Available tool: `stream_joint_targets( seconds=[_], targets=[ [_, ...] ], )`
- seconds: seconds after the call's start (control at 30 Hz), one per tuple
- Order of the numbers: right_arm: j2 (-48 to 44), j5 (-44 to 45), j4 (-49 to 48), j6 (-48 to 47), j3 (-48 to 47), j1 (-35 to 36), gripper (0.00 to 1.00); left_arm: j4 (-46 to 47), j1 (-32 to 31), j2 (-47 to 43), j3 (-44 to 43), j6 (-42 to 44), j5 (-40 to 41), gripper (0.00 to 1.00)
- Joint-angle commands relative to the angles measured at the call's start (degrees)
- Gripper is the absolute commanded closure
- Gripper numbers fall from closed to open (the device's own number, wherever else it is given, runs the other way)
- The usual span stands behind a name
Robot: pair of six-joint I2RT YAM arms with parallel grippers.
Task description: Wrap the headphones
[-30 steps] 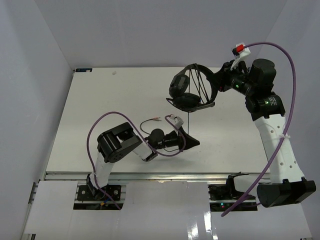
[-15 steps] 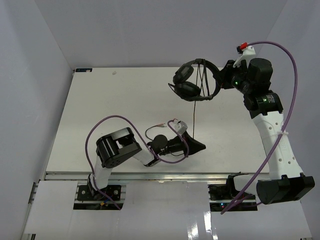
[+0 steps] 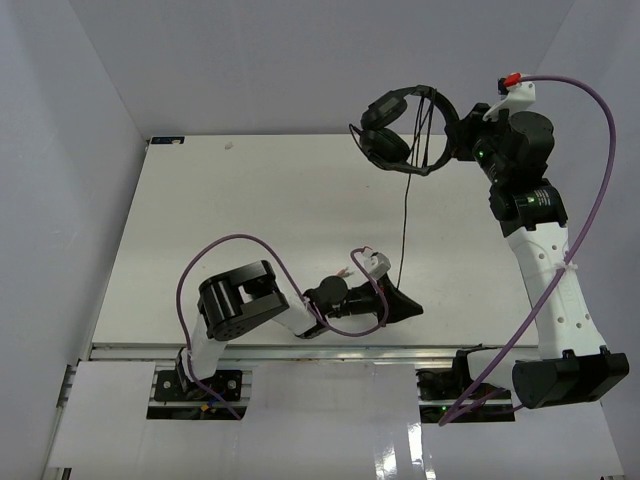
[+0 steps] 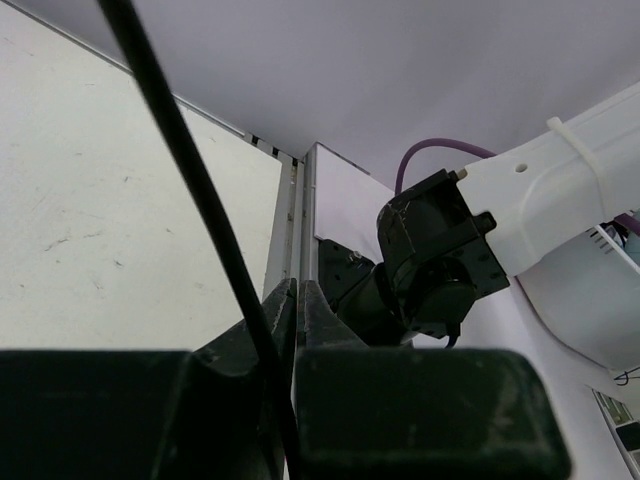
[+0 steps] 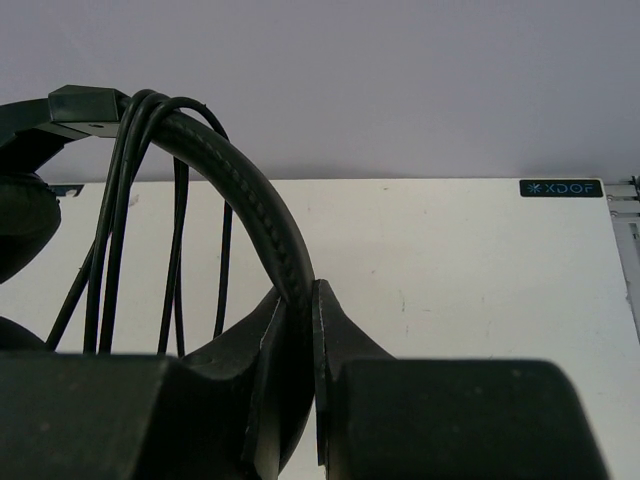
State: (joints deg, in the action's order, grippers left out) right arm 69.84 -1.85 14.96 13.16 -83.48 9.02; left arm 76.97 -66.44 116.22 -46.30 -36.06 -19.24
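The black headphones (image 3: 398,128) hang high over the table's back right, earcups (image 3: 386,146) to the left. My right gripper (image 3: 456,134) is shut on the arched headband (image 5: 243,185), which runs down between its jaws (image 5: 305,290). Several turns of the thin black cord (image 5: 108,240) lie over the headband. From the headphones the cord (image 3: 404,215) drops in a straight line to my left gripper (image 3: 411,308) near the front edge. There the cord (image 4: 188,178) slants down into the nearly closed jaws of the left gripper (image 4: 298,288), which is shut on it. The plug is hidden.
Purple robot cables (image 3: 228,241) loop over the left arm and along the right arm (image 3: 545,262). White walls enclose the table (image 3: 250,210) at left, back and right. The metal rail (image 3: 300,350) runs along the front edge. The right arm's base (image 4: 435,255) shows beyond the left fingers.
My right gripper has carried the headphones up and toward the back right. The left gripper has slid right along the front edge, and the cord between them now hangs longer and straighter.
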Motion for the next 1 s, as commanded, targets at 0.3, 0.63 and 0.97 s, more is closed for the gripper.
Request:
stream_joint_targets(
  seconds=[0.3, 0.63, 0.97],
  targets=[
    [-1.6, 13.1, -13.5, -1.6, 6.3, 0.6, 0.92, -11.7, -4.2, -10.7, -1.3, 3.3, 0.9, 0.87],
    [-7.0, 19.0, -22.1, -12.9, 20.4, 4.2, 0.92, -52.9, -5.0, -29.5, -14.5, 16.0, -0.4, 0.90],
    [-10.0, 21.6, -25.6, -18.7, 29.4, 8.1, 0.92, -72.2, -4.9, -37.1, -24.7, 23.0, 1.1, 0.90]
  ],
)
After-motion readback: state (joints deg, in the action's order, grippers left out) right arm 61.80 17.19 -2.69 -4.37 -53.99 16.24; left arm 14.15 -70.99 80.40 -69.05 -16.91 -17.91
